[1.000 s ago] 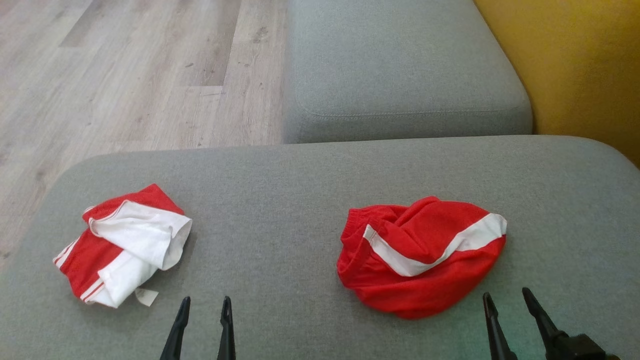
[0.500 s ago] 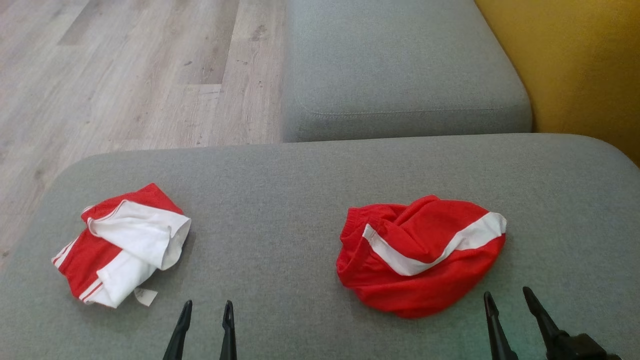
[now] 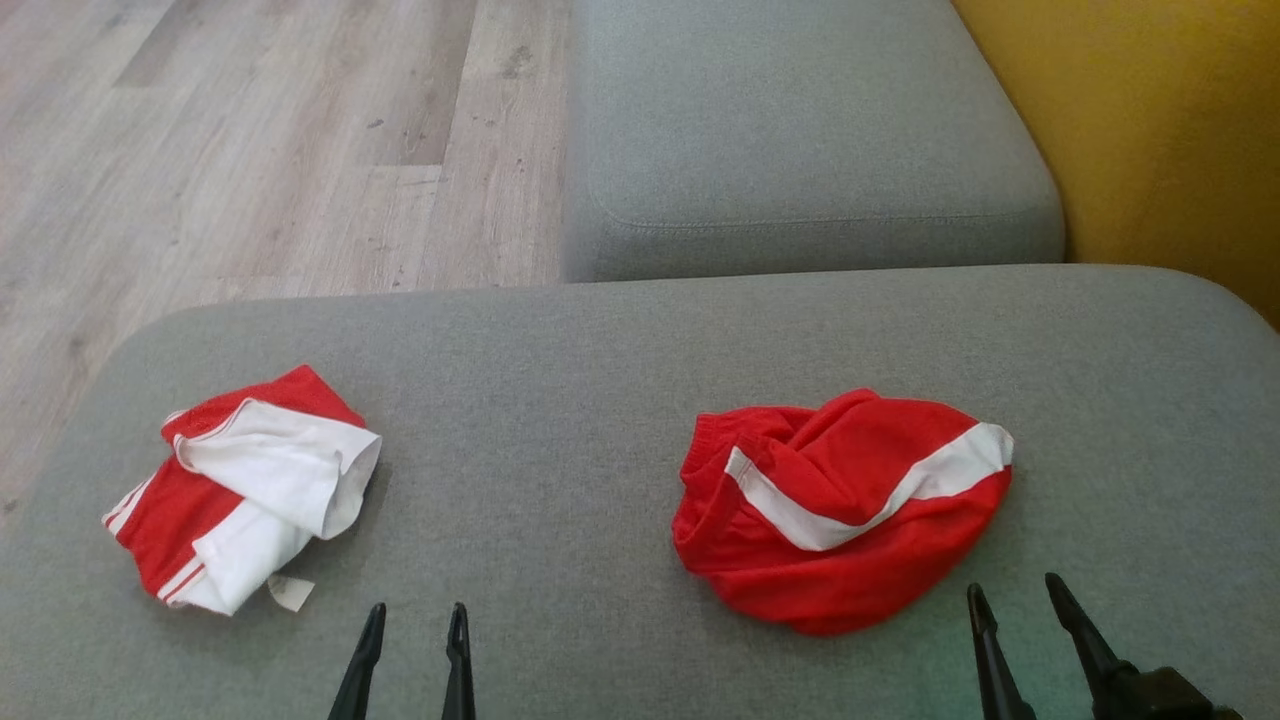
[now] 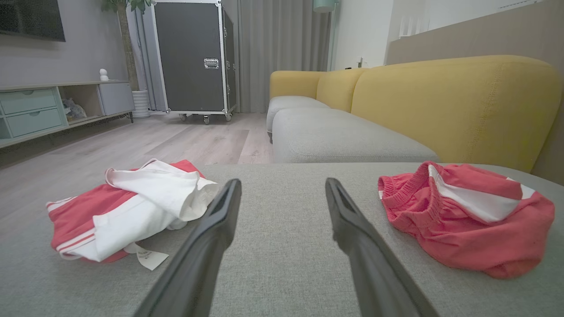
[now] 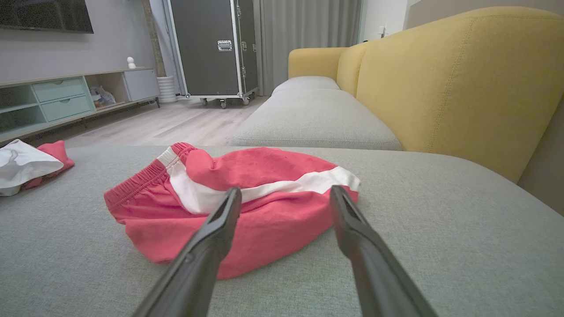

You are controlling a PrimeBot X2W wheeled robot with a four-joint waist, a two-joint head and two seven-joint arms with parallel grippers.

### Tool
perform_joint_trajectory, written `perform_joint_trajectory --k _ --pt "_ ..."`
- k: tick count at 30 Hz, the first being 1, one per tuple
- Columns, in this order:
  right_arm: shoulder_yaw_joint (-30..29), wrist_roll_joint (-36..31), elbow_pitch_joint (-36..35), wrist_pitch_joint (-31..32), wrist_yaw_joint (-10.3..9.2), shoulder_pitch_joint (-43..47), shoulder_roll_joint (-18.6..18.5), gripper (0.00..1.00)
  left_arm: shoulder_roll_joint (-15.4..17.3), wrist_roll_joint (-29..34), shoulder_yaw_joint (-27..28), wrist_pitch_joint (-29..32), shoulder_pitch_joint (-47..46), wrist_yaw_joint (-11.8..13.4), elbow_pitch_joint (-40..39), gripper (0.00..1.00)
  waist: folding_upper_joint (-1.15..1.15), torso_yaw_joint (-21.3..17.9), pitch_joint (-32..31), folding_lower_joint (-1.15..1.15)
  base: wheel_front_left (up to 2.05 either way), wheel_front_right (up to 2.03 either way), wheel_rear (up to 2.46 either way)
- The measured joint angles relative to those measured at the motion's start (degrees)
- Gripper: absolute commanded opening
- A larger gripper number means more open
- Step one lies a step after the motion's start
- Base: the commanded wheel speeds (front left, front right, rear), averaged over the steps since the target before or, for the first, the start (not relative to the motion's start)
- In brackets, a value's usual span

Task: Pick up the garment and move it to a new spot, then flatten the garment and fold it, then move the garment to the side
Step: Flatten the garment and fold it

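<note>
While the left gripper [image 3: 418, 607] and right gripper [image 3: 1011, 585] hold jaws released and empty, the shorts [image 3: 840, 520] lie crumpled on the cushion [image 3: 560, 400]; pickup, flattening, folding and side placement apparently remain.

Crumpled red garment [image 3: 845, 515], white-striped, lies on grey cushion [image 3: 560, 400].

we see our left gripper [image 3: 417, 606] as two long, thin black fingers [image 4: 205, 246] that narrow to pointed tips. up close they look dark grey and matte, with a flat inner face and a faint sheen along the edges. our right gripper [image 3: 1012, 585] has the same pair of tapered black fingers, joined to a blocky black mount [image 3: 1150, 695] at their base.
</note>
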Motion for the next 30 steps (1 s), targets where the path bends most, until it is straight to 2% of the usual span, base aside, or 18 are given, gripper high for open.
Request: perform_joint_trajectory --k 9,16,20,26,30 --pt "0.36 -0.53 -0.14 0.00 0.00 -0.03 0.00 1.00 0.00 -0.58 -1.76 0.00 -1.68 -0.02 1.24 1.00 0.00 -0.46 0.85 0.00 0.00 0.00 0.00" --pt "1.14 -0.48 -0.27 0.00 0.00 -0.19 0.00 1.00 -0.03 -3.55 -5.78 0.21 -9.32 -1.15 8.33 1.00 0.00 -1.07 2.50 0.00 0.00 0.00 0.00" --pt "2.22 -0.55 -0.25 0.00 0.00 -0.35 0.00 1.00 -0.08 -7.99 -10.62 5.06 -16.85 -2.60 12.15 1.00 0.00 -1.80 3.91 0.00 0.00 0.00 0.00" --pt "2.91 -2.05 -0.16 0.00 0.00 -0.86 -0.03 1.00 -0.19 -15.55 -19.62 18.37 -28.53 -3.63 13.92 1.00 0.00 -3.08 6.31 0.01 0.00 0.00 0.00" --pt "3.79 -2.10 -0.25 0.00 0.00 -2.41 -0.47 1.00 -0.25 -19.69 -24.07 24.53 -32.95 -4.04 14.72 1.00 0.00 -4.32 7.98 0.01 0.00 0.00 0.00"
